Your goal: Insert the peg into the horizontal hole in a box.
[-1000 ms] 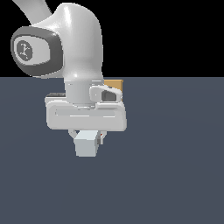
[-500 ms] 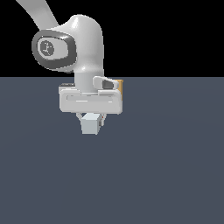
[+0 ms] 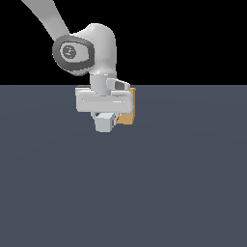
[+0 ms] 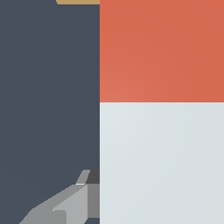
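Note:
My gripper (image 3: 105, 119) is shut on the peg (image 3: 103, 124), whose pale grey-white end faces the exterior camera. The tan box (image 3: 128, 110) stands just behind the gripper, on the exterior view's right of it, mostly covered by the hand. Its hole is hidden. In the wrist view the peg (image 4: 162, 153) fills half the picture, pale grey-white near the hand and orange-red (image 4: 162, 48) at the far end. One grey finger (image 4: 65, 205) shows beside it. A thin tan strip of the box (image 4: 78, 1) lies beyond the orange-red end.
A flat dark blue-grey floor (image 3: 183, 183) spreads around the box. The white arm (image 3: 91, 48) rises from the hand toward the exterior view's upper left.
The hand has carried the peg away from the exterior camera and slightly to that view's right, closing on the box. More of the box's side now shows beside the hand.

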